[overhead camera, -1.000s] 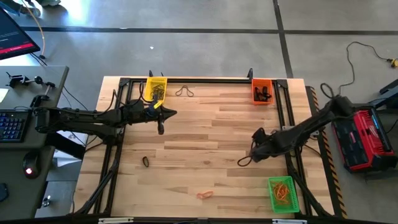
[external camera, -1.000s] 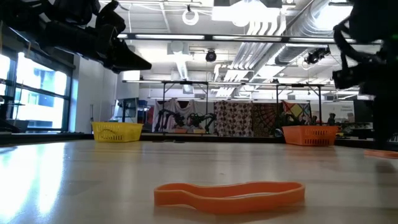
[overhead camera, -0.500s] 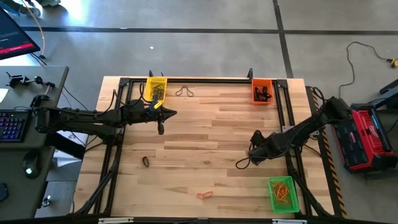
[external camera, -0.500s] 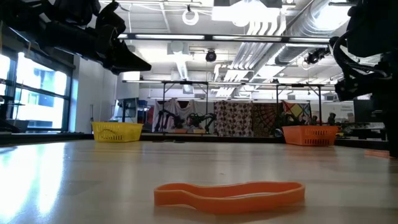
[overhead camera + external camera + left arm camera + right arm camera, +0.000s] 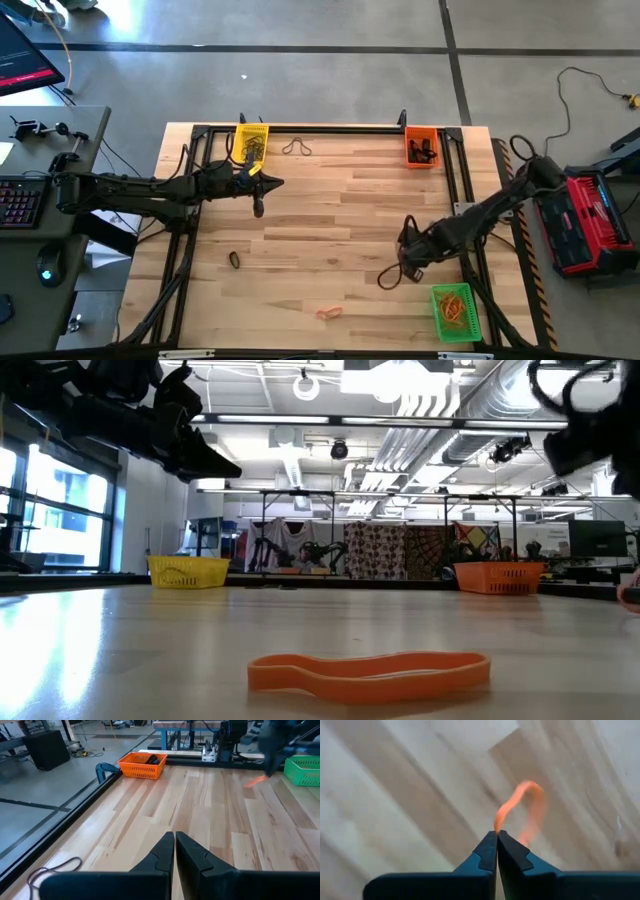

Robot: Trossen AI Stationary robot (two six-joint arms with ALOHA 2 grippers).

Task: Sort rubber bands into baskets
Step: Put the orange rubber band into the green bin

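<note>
Three baskets sit at the table's edges: the yellow basket [image 5: 250,144] at the far edge toward the left, the orange basket [image 5: 421,146] at the far edge toward the right, and the green basket [image 5: 453,312] in the near right corner. Each already holds some bands: dark ones show in the yellow and orange baskets, orange ones in the green, so by my reading the sorting is well under way but not finished.

Left on the table [image 5: 340,210] are at least three loose bands: an orange rubber band [image 5: 329,313] near the near edge, a dark band [image 5: 234,260] toward the left side, and a thin loop [image 5: 293,147] lying by the far edge between the yellow and orange baskets.

A fourth band is in hand. The right gripper [image 5: 496,836] is pinched tight on an orange band [image 5: 522,810], which stands up as a loop from the closed fingertips; in the high view this gripper [image 5: 405,262] is low over the table, just beyond the green basket's far edge, a little to the left. The band probably belongs there, since that basket holds the orange ones.

The left gripper [image 5: 174,838] is clenched with nothing between its fingers, and waits above the table near the yellow basket
</note>
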